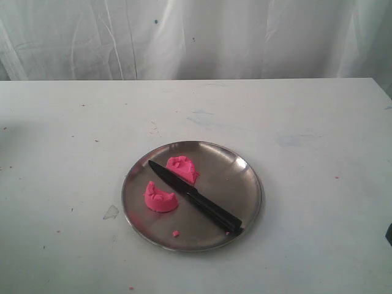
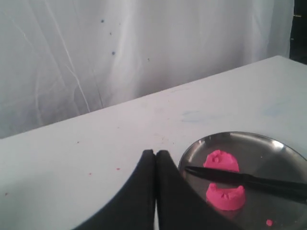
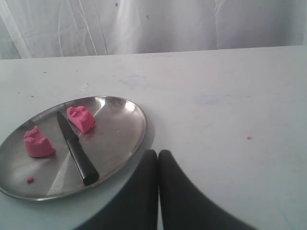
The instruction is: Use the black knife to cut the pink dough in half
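Note:
The pink dough lies in two half-lumps on a steel plate (image 1: 245, 174): one half (image 1: 183, 168) farther back, the other (image 1: 160, 197) nearer the front left. Between them rests the black knife (image 1: 195, 196), flat on the plate, tip to the back left and handle to the front right. The left wrist view shows both halves (image 2: 221, 161) (image 2: 225, 196) with the knife (image 2: 244, 180) between them, and my left gripper (image 2: 155, 152) shut and empty high above the table. My right gripper (image 3: 158, 152) is shut and empty, held above the table, well away from the plate (image 3: 129, 124).
A tiny pink crumb (image 1: 176, 233) lies on the plate's front part. The white table (image 1: 318, 135) carries faint stains and specks, with a white curtain (image 1: 196, 37) behind it. A dark edge (image 1: 389, 234) shows at the far right.

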`<state>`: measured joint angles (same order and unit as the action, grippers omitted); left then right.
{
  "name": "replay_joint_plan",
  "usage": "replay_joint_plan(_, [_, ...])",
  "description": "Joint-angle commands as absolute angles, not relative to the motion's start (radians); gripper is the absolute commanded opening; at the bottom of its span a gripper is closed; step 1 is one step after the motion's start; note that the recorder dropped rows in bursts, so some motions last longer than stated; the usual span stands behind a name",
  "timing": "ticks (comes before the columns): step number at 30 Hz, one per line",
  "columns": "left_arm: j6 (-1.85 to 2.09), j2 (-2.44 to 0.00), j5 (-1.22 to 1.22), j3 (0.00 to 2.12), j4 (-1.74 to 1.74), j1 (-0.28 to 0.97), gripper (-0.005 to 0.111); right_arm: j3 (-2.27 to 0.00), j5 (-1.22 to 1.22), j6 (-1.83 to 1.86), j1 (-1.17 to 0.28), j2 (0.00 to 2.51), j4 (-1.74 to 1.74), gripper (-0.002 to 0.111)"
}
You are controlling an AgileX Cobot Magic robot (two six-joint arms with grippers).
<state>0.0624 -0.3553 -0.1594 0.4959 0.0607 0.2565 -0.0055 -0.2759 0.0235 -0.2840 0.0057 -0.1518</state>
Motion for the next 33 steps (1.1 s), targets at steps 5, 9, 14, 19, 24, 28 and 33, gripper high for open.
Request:
replay_joint_plan(5, [0.007,-0.232,-0.138,0.362,0.104,0.162,0.0,0.0,-0.267,0.023,-0.278,0.0,-0.149,0.0])
replay_joint_plan(9, [-0.056,-0.156,-0.046,0.246,0.107,0.144,0.0,0.0,-0.267,0.023,-0.278,0.0,-0.149,0.0])
replay_joint_plan(14, [-0.09,-0.027,-0.03,0.092,0.155,0.069,0.0,0.0,-0.267,0.023,-0.278,0.0,-0.149,0.0])
replay_joint_plan(19, [-0.075,0.0,-0.065,0.033,0.178,0.022,0.0,0.0,-0.267,0.023,-0.278,0.0,-0.149,0.0])
replay_joint_plan(24, [-0.045,0.0,-0.024,0.0,0.17,0.02,0.0,0.0,-0.267,0.023,-0.278,0.0,-0.149,0.0])
replay_joint_plan(28, [-0.027,0.0,-0.038,0.0,0.17,0.02,0.0,0.0,-0.267,0.023,-0.278,0.0,-0.149,0.0])
replay_joint_plan(33, [-0.018,0.0,-0.062,0.0,0.17,0.02,0.0,0.0,-0.267,0.023,-0.278,0.0,-0.149,0.0])
